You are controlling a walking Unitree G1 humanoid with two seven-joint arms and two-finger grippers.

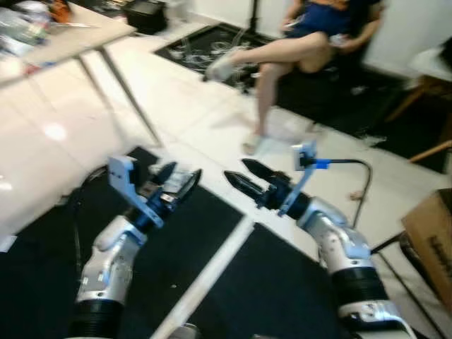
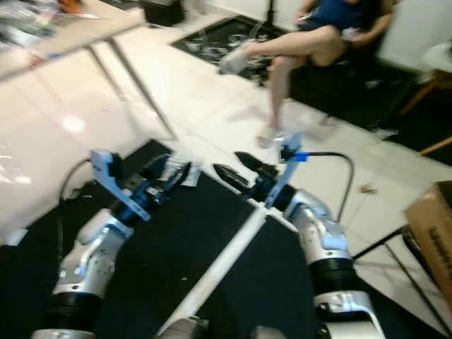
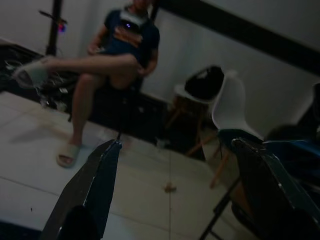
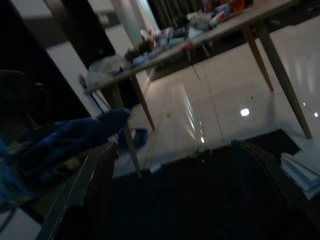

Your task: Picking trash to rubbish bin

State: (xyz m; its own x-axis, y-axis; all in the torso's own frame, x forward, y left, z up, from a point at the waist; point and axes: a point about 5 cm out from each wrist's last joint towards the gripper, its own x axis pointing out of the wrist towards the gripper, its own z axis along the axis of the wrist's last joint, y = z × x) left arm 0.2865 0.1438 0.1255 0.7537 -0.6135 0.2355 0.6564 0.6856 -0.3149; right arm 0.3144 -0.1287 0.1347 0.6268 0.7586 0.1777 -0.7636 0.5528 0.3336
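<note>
A pale glossy tiled floor [image 1: 63, 141] fills the upper left of the head views, with black mats [image 1: 183, 247] across the lower half, split by a white seam.

The likeliest trash is a small crumpled scrap [image 3: 170, 187] on the tiles, seen in the left wrist view between the fingers and well ahead of them; in the right eye view a similar brownish scrap [image 2: 367, 188] lies at centre right, beyond the mat edge. No rubbish bin can be made out, so I judge the task to be at an early, searching stage.

The left gripper [image 1: 175, 185] and right gripper [image 1: 248, 178] are both raised in mid-frame over the mats, tips angled toward each other and apart. Each wrist view shows its two fingers spread wide with nothing between them, a ready posture.

A table [image 1: 78, 39] with clutter on top stands upper left, its leg slanting down to the mat corner. A seated person [image 1: 296, 42] occupies the top centre, one foot on the tiles. A cardboard box [image 1: 432, 240] sits at the right edge. Open tile lies between the mats and the person, the freest way to the scrap.
</note>
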